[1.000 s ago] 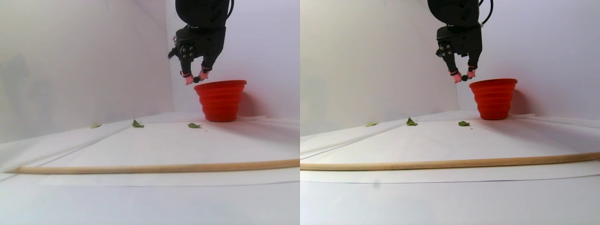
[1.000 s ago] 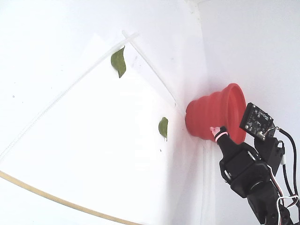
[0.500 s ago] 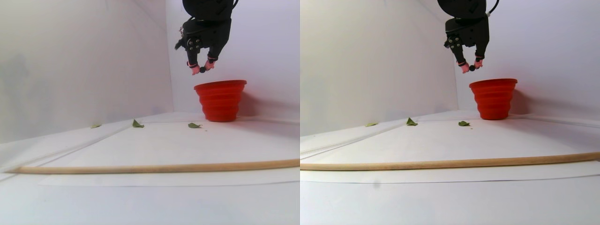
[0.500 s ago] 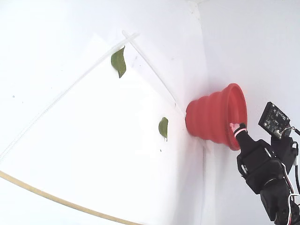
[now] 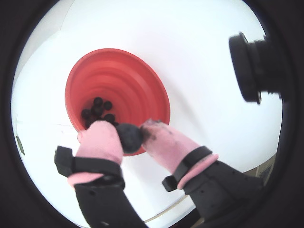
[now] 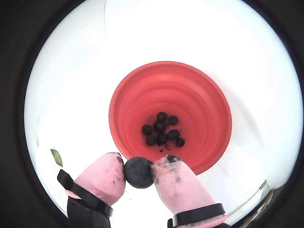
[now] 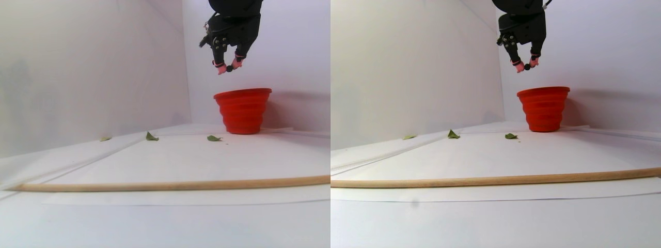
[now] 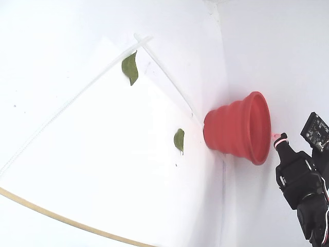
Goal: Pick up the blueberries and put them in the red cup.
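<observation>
My fingers [image 6: 139,172] pinch one blueberry [image 6: 138,173] tight, hanging above the red cup [image 6: 209,152], near its rim; several berries [image 6: 162,129] already lie inside; none shows on the worktop [image 7: 170,160]; dropping this one remains.

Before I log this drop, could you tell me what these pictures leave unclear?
- How many blueberries lie in the red cup: they cluster and overlap in both wrist views.
- Stereo and fixed views: the cup's wall hides its inside.
- Fixed view: the tool hides the held blueberry.
</observation>
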`<state>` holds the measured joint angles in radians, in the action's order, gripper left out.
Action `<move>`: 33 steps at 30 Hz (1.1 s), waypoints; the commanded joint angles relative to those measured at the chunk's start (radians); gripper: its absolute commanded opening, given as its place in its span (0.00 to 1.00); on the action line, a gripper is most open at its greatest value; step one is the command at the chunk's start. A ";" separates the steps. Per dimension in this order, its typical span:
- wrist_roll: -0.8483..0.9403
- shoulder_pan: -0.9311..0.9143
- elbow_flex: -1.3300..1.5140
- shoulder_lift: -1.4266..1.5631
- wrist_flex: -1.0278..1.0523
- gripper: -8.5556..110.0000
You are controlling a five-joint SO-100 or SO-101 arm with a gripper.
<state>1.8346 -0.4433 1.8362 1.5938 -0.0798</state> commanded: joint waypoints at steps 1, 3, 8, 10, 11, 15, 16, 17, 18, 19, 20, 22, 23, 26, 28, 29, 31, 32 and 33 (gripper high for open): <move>-0.012 -0.012 -0.117 0.020 0.000 0.16; -0.012 -0.015 -0.130 0.006 0.000 0.16; -0.021 -0.023 -0.164 -0.026 0.000 0.17; -0.021 -0.025 -0.176 -0.040 0.000 0.17; -0.021 -0.028 -0.181 -0.043 0.000 0.17; -0.021 -0.038 -0.210 -0.072 0.000 0.17; -0.021 -0.040 -0.215 -0.075 0.000 0.17; -0.023 -0.041 -0.218 -0.077 0.000 0.17; -0.023 -0.043 -0.222 -0.080 0.000 0.17; -0.025 -0.043 -0.227 -0.083 0.000 0.17; -0.028 -0.044 -0.232 -0.084 0.000 0.17; -0.029 -0.048 -0.241 -0.092 0.000 0.17; -0.031 -0.049 -0.244 -0.094 0.000 0.17; -0.034 -0.054 -0.252 -0.104 -0.003 0.18; -0.037 -0.054 -0.252 -0.104 -0.003 0.20; -0.038 -0.054 -0.252 -0.104 -0.005 0.21; -0.041 -0.054 -0.250 -0.103 -0.005 0.22; -0.046 -0.054 -0.249 -0.098 -0.005 0.22; -0.051 -0.052 -0.247 -0.095 -0.005 0.22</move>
<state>1.7932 -0.4863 1.6843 1.4496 -0.0798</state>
